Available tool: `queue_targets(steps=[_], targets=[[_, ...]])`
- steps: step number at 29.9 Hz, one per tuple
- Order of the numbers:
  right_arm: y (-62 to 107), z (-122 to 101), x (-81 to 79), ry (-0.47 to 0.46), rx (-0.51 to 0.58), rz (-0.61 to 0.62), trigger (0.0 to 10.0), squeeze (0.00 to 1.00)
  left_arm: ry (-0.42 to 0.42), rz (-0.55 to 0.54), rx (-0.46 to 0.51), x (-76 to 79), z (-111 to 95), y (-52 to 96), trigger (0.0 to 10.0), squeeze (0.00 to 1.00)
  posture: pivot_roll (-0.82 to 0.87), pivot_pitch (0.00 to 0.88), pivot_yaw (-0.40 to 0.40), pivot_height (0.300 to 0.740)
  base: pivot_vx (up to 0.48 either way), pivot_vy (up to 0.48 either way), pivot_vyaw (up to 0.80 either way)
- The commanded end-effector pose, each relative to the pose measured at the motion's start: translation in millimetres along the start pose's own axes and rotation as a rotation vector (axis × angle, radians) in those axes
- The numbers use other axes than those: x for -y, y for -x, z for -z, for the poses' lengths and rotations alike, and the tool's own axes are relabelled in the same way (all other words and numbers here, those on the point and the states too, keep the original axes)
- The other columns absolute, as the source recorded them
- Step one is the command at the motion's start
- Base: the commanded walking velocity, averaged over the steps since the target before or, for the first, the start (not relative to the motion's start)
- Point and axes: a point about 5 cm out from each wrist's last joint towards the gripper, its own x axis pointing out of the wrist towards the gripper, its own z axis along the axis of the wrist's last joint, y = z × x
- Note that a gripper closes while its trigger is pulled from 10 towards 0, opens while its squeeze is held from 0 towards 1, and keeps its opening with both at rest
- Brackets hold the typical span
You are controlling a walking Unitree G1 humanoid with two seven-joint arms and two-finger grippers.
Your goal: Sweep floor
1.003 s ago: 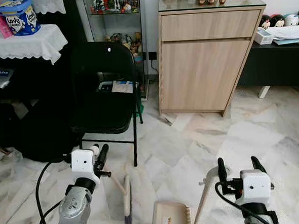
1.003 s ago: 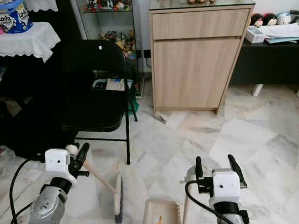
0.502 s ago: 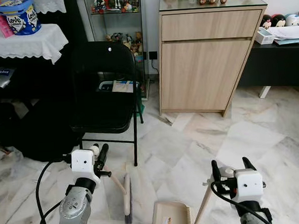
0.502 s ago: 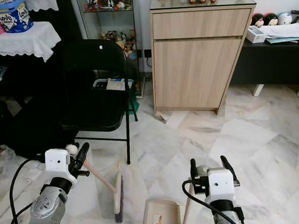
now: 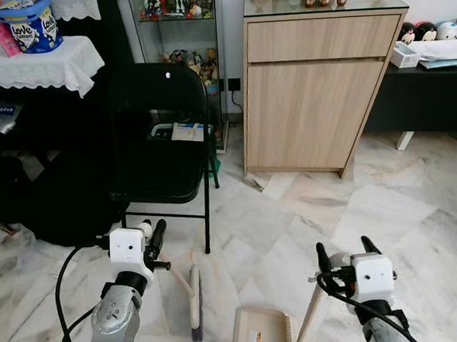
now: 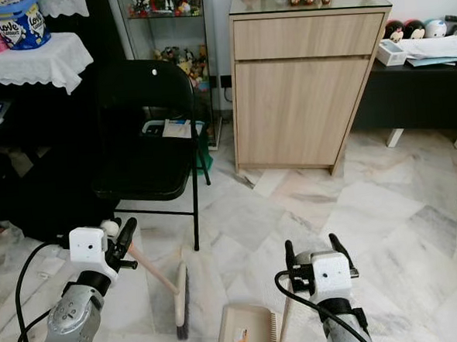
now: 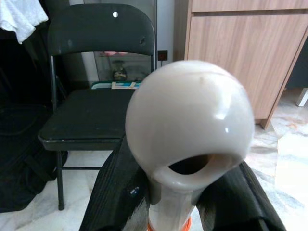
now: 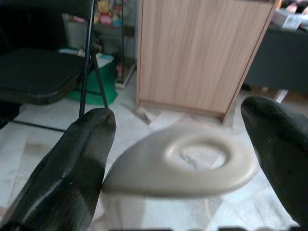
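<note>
Left claw [image 5: 149, 232] clenched on broom [image 5: 191, 297]; right claw [image 5: 344, 253] spread, seemingly astride dustpan handle [image 8: 185, 161].

chair [image 5: 161, 144] left, cabinet [image 5: 313, 96] ahead

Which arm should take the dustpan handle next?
Right. The right gripper is open with its fingers either side of the dustpan handle, not yet closed. The left gripper is already shut on the broom handle, left of the dustpan.

marble floor [image 5: 386, 208] | broom head [image 5: 195, 305] | dustpan [image 5: 262, 333] | chair [image 5: 158, 144] | cabinet [image 5: 317, 96]
</note>
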Motion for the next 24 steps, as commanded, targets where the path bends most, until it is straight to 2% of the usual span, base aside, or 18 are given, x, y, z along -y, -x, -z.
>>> queue_targets(steps=[1,9,24], targets=[[-0.8,3,-2.8,-0.004,-0.015,-0.025,10.0,0.0,-0.017,-0.003,0.034,-1.2,-4,-0.8,10.0,0.0,-0.08,0.0,0.009,0.74,0.0,0.0,0.0],[-0.7,9,-3.4,-0.001,-0.04,-0.033,10.0,0.0,-0.015,-0.005,0.033,-0.7,-4,-0.4,10.0,0.0,-0.08,0.0,0.006,0.74,0.0,0.0,0.0],[-7.8,14,7.6,0.016,-0.057,0.054,10.0,0.0,-0.007,-0.008,0.029,2.0,-2,-0.2,10.0,0.0,-0.08,0.0,0.005,0.74,0.0,0.0,0.0]])
